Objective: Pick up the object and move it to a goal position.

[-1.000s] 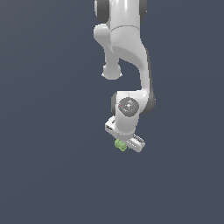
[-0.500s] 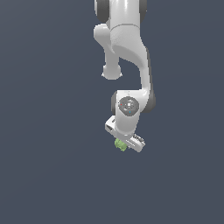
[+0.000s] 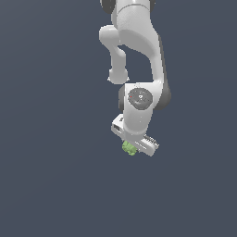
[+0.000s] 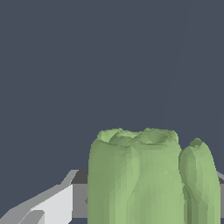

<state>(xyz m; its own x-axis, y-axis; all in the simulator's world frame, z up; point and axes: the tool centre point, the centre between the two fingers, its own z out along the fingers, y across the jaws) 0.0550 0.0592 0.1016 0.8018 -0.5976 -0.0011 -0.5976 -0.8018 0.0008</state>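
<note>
The object (image 3: pixel 129 148), a small light-green lumpy chunk, sits under the white hand of the arm in the exterior view. My gripper (image 3: pixel 134 146) is shut on it and points down, with most of the fingers hidden by the hand. The lower middle and right of the wrist view are filled by the ridged green object (image 4: pixel 140 179), standing upright between the fingers. One grey-white finger (image 4: pixel 52 203) touches one of its sides, and only a sliver of the other finger shows at the frame's edge.
A plain dark grey-blue surface (image 3: pixel 51 185) lies all around. The white arm (image 3: pixel 136 41) reaches down from the upper edge of the exterior view.
The wrist and hand have risen, mostly in the last half second, and the green object has gone up with them, staying under the hand.
</note>
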